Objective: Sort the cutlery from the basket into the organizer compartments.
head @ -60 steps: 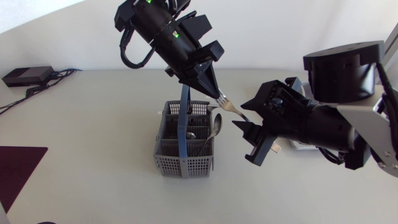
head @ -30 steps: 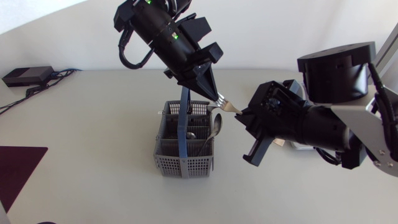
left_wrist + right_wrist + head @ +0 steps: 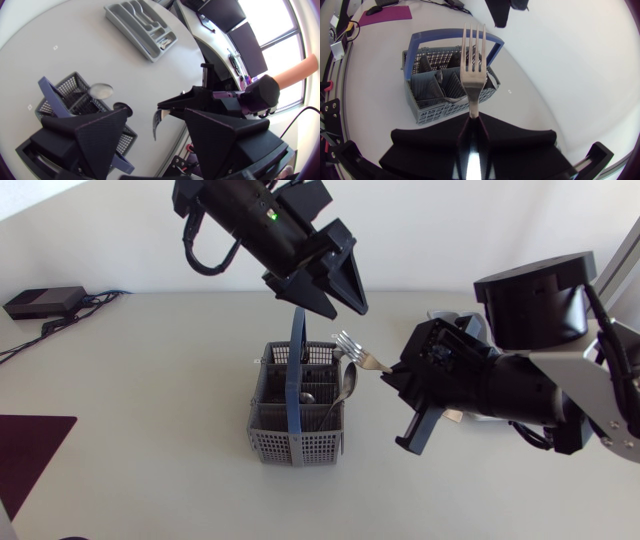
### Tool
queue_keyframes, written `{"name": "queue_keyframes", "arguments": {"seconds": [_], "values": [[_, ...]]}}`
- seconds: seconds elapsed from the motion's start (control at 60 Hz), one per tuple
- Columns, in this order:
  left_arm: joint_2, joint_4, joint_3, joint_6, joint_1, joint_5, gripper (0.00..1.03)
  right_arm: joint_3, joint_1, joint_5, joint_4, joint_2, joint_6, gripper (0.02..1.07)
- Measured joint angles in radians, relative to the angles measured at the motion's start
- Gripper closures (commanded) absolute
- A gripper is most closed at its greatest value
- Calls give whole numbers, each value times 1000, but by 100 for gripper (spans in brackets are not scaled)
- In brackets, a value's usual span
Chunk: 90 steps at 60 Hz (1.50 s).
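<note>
- Head view:
  - The task looks to be partly done. The basket (image 3: 295,408) on the table (image 3: 150,380) has cutlery inside, among it a spoon (image 3: 346,384) that leans out at the side of the right arm. One fork (image 3: 352,348) is out of the basket, in the air just above its rim.
  - The right gripper (image 3: 390,370) comes in from the side and has the fork handle clamped, prongs toward the basket.
  - The left gripper (image 3: 335,305) hangs above the basket and the fork, pointing down, with its fingers apart and nothing in them.
- Left wrist view:
  - The organizer (image 3: 140,25) lies on the table well apart from the basket (image 3: 70,92). Some of its compartments already hold cutlery, as far as I can tell, so I judge that part of the sorting is done.
  - The left gripper (image 3: 157,112) is spread wide and touches nothing. Ahead of it, between the two fingers but apart from both, is the fork (image 3: 156,125), held by the right gripper (image 3: 175,106).
- Right wrist view:
  - The right gripper (image 3: 472,122) is closed on the handle of the fork (image 3: 472,75), which stands straight out ahead of it with the prongs over the basket (image 3: 445,82).
  - Several dark pieces of cutlery stand in the basket; I cannot tell which kind.
  - The next step, in my judgement, is to carry the fork to its compartment.
</note>
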Motion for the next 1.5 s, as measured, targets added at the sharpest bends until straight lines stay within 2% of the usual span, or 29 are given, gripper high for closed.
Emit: {"name": "queue_keyframes", "arguments": {"seconds": [0.15,0.317,0.5,0.733,1.033,1.317,1.5], "values": [[-16,45,0,-3,72,1,4,0,-139,-25,2,6,0,101],[-50,85,-19,-2,151,-7,4,11,-411,-114,48,117,-8,101],[-114,142,-134,7,198,-79,4,122,-674,-180,98,341,-8,101],[-197,227,-322,35,237,-194,4,360,-855,-208,132,613,16,101],[-390,373,-613,67,219,-372,4,720,-958,-216,88,931,126,101],[-544,480,-833,111,173,-472,4,1006,-990,-217,-3,1186,209,101],[-615,513,-924,130,154,-501,4,1107,-1003,-213,-39,1297,238,101]]}}
